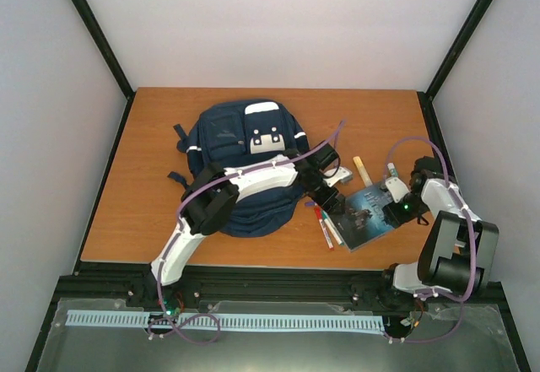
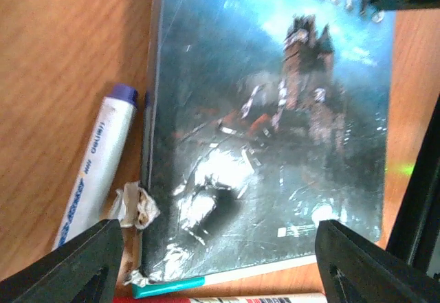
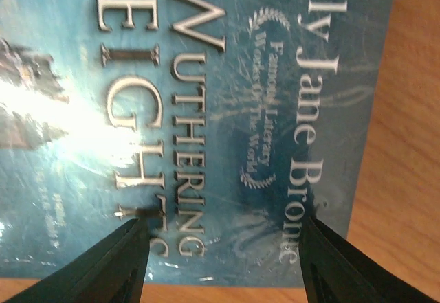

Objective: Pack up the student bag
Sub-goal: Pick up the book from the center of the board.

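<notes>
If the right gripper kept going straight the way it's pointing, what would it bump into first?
Most likely the book. The right gripper points down at its blue cover, which fills the space between the open jaws. How far above the cover it hangs is hard to tell.

Book (image 1: 364,214) taken as landmark, bag (image 1: 245,161) laid to its left, markers (image 1: 326,227) lined along its left edge, left gripper (image 1: 336,209) held over that edge, right gripper (image 1: 391,217) held at its right edge.
</notes>
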